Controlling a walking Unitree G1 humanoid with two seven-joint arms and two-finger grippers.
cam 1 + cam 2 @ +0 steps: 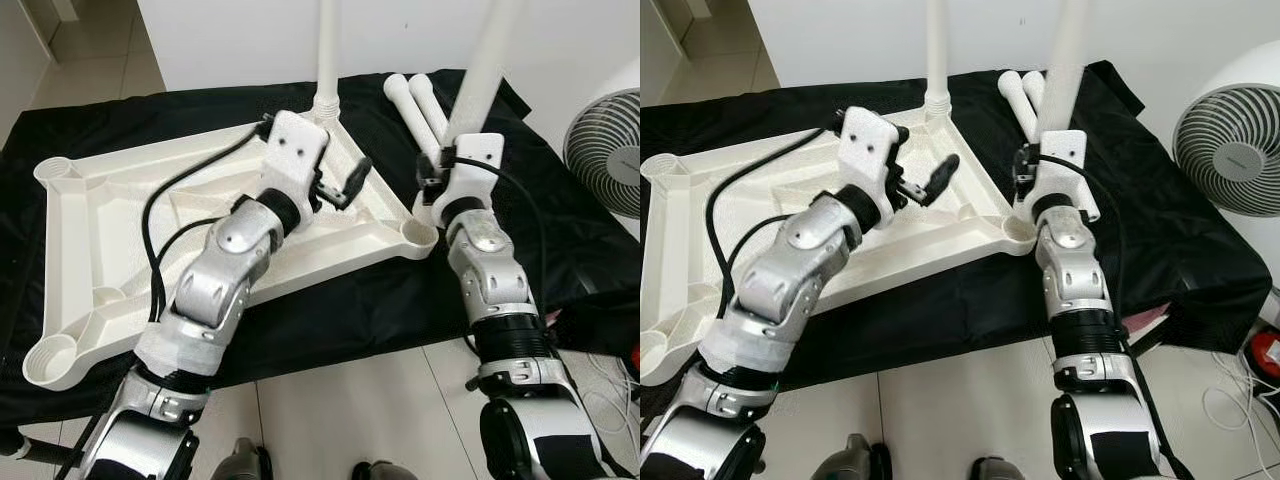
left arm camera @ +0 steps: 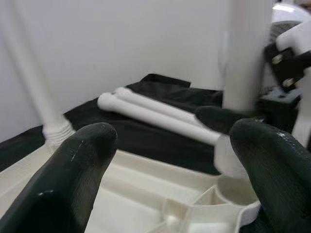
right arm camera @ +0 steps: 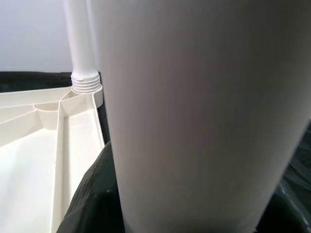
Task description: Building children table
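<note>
While the upturned white tabletop point(image 1: 120, 230) lies on the black cloth point(image 1: 560, 230) with its ribbed underside facing up, I record one leg already seated point(image 1: 327, 50): it stands upright in the far corner socket, threaded collar at the rim.

Right end effector point(image 1: 432, 180): closed around the second leg point(image 1: 490, 60), which I hold near its lower end. In the right wrist view the leg's shaft point(image 3: 194, 116) sits directly against the camera. Its long axis runs close to vertical, leaning slightly away to the right at the top. Its lower end is hidden behind my wrist, so I cannot confirm whether it has entered a socket.

The nearest open socket point(image 1: 420, 233) is at the tabletop's right corner, just below and beside my right end effector. That is the governing relation: in my judgement the leg needs to come plumb over that cup and go straight down. My right arm is plainly the nearer one.

Left end effector point(image 1: 340, 190): fingers point(image 2: 73, 170) spread wide, holding nothing, hovering above the tabletop's ribs between the seated leg and the right corner socket.

Two spare legs point(image 1: 420, 105) lie side by side on the cloth beyond the right corner.
</note>
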